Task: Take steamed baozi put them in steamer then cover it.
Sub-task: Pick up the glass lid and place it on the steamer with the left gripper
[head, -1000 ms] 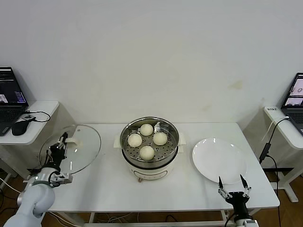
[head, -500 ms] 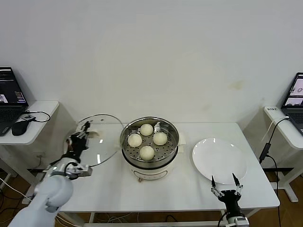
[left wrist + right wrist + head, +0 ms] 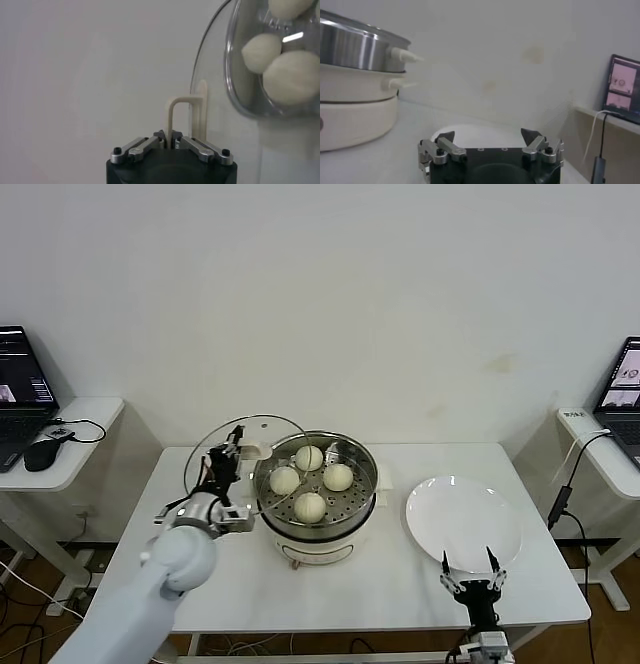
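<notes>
The left end effector (image 3: 225,467) is pinched on the cream handle (image 3: 181,116) of the glass lid (image 3: 240,456), which it holds tilted in the air. Just right of it stands the steamer (image 3: 315,496) with four steamed baozi (image 3: 311,506) inside. Farther right lies a white plate (image 3: 463,522); the right end effector (image 3: 467,563) hovers just near its front edge, fingers spread.

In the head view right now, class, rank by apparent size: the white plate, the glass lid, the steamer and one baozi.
1. Steamer, glass lid and white plate: too alike to rank, as the lid is tilted and held nearer the camera.
2. Baozi: clearly smallest.
</notes>
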Robot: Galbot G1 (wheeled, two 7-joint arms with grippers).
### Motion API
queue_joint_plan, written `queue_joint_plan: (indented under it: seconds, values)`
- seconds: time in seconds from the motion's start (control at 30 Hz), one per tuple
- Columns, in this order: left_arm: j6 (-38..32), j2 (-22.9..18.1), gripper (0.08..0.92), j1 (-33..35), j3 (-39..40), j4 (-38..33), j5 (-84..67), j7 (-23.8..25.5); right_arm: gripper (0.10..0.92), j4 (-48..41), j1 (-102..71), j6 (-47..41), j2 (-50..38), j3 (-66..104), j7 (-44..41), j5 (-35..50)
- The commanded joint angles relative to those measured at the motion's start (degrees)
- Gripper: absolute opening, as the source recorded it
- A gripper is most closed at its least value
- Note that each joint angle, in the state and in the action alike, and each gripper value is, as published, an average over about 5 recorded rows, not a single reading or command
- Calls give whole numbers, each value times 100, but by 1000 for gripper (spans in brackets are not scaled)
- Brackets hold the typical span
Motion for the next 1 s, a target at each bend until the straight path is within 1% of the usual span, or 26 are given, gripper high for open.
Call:
queue_joint_plan:
  seconds: [0.03,0.2,0.3,0.67,1.0]
  values:
    - [700,-798,140,-529,571,206,1700,1120,823,-66,91,-277,64,-28,351,-618]
    - [712,-1375,140,-544,591,345,2284,1369,823,-114,90,-307,68,-65,383,-767]
    - [723,-1610,140,-577,636,455,2379,1407,823,-124,78,-320,71,-96,382,-803]
    - [732,-2226,140,-649,789,996,2538,1374,823,-234,54,-257,67,-83,386,-844]
    - [637,-2548,140,-563,807,1226,2807,1324,823,-268,54,-177,60,-73,375,-821]
